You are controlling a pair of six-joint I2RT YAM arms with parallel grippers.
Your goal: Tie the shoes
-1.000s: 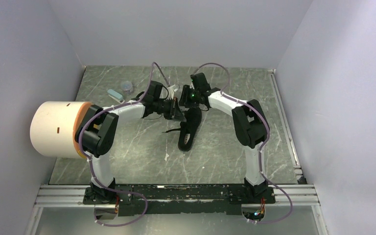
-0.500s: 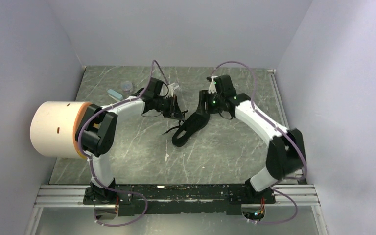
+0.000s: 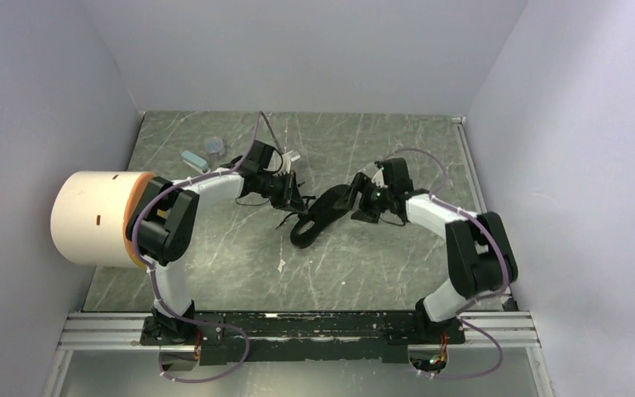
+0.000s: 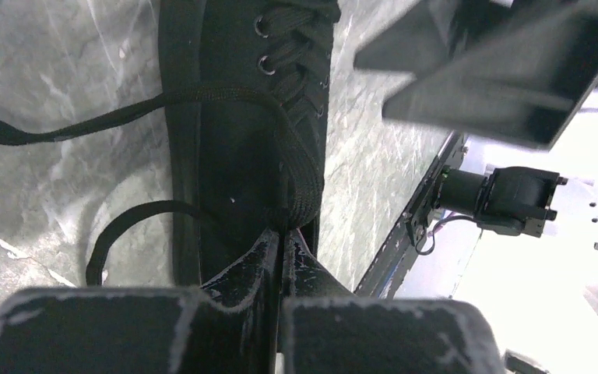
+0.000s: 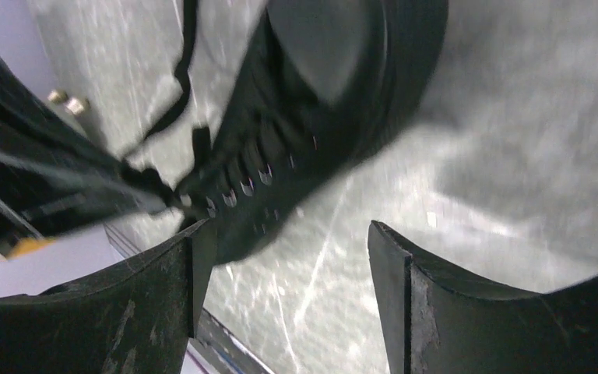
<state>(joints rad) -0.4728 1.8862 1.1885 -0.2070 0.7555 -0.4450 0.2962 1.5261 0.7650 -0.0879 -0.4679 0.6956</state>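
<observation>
Now | left claw (image 4: 280,238) pinching lace (image 4: 302,170) | right claw (image 5: 284,251) wide beside shoe (image 5: 323,74)

The shoe (image 3: 318,217) lies mid-way across the table (image 3: 380,273) — the left gripper (image 3: 301,199) just left of it, on a lace (image 4: 296,167), the right gripper (image 3: 352,201) just right of it. A cylinder (image 3: 91,217) sits at the left edge, two small objects (image 3: 202,154) behind it.

The shoe (image 3: 310,222) fills mid-table, hemmed by the left gripper (image 3: 300,198) and right gripper (image 3: 355,201); its laces (image 3: 288,222) trail left. A big roll (image 3: 99,217) blocks the left edge, and two small items (image 3: 202,155) sit far left. Near and far-right table (image 3: 380,273) is free but for a white scrap (image 3: 282,265).
</observation>
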